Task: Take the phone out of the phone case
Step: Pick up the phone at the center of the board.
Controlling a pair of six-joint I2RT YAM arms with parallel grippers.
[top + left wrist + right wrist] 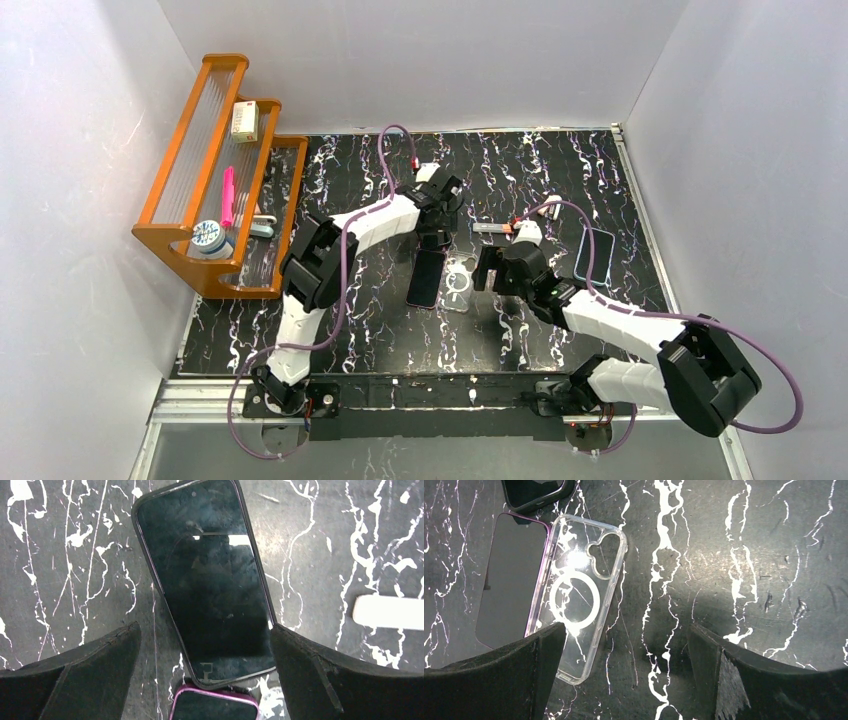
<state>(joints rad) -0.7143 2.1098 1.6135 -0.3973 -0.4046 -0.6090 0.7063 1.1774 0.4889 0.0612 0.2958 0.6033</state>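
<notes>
Spread right gripper (624,637), phone (511,580) just left beside clear case (574,597), seemingly untouched

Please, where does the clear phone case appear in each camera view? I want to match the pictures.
Top external: the clear case lies flat near the middle of the picture.
Left wrist: only a bit of the case's end shows at the bottom edge.
Right wrist: the clear case lies left of centre, its white ring showing.
Shared landmark: the purple-edged phone, directly left of the case in all three views; only its end shows at the left wrist view's bottom edge.
</notes>
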